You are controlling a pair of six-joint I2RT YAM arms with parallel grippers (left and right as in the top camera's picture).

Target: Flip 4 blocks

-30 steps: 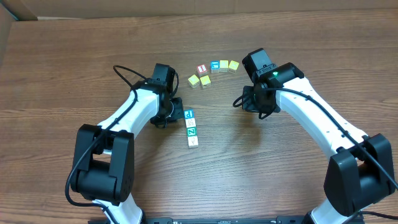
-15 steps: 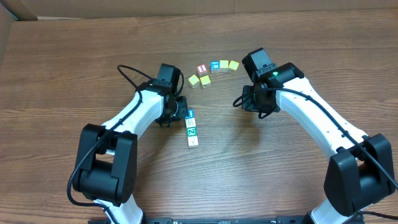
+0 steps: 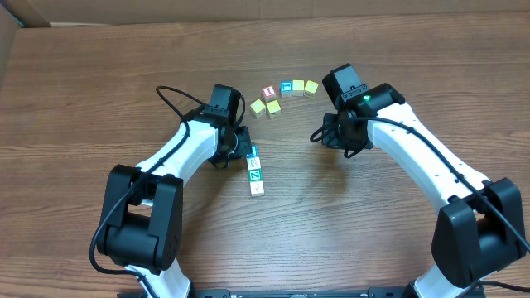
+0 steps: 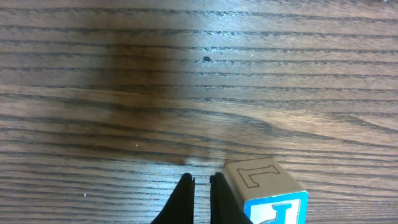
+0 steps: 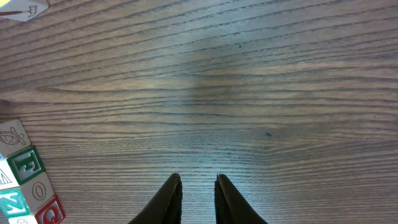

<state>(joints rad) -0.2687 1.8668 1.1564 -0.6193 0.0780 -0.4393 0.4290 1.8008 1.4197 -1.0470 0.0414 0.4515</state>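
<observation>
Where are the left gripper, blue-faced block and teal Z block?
left gripper [image 4: 200, 182], left wrist view, between its fingertips.
blue-faced block [image 4: 261, 175], left wrist view, cream top face.
teal Z block [image 3: 255, 175], overhead view, top face.

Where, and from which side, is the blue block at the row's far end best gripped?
Take the blue block by its two faces across the row, coming from above. The pale block adjoins its near face, so those sides are free. The shut left hand must open first.
</observation>
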